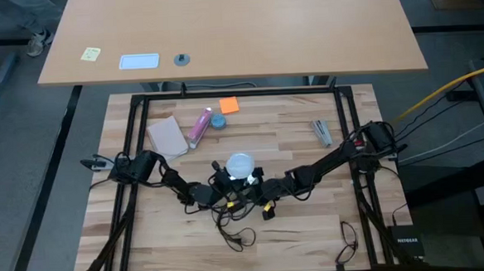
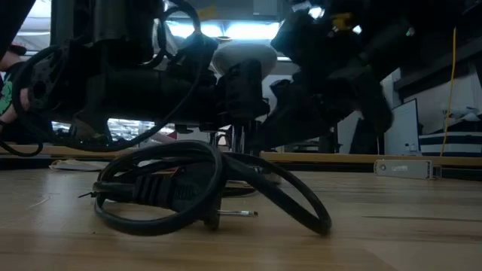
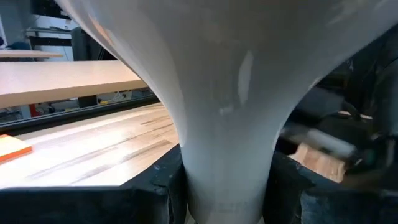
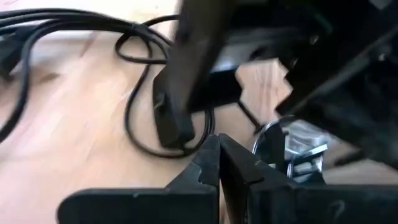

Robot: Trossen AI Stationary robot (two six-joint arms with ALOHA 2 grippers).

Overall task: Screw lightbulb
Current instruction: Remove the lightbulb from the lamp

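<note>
Lying nearest you in the low view, the coiled black cord (image 2: 203,188) and its plug sprawled across the wooden table (image 1: 313,223), blocking much of the sight line. Behind it, your left gripper (image 1: 225,179) clamped the narrow neck of the lightbulb (image 1: 240,164) near the table's middle, globe upward. Your right gripper (image 4: 219,163) sat pinched together just beside it, holding nothing. Farther back lay a tan pad (image 1: 167,136), a pink tube (image 1: 200,126), what looked like a small blue object (image 1: 218,120), and an orange note (image 1: 229,105).
</note>
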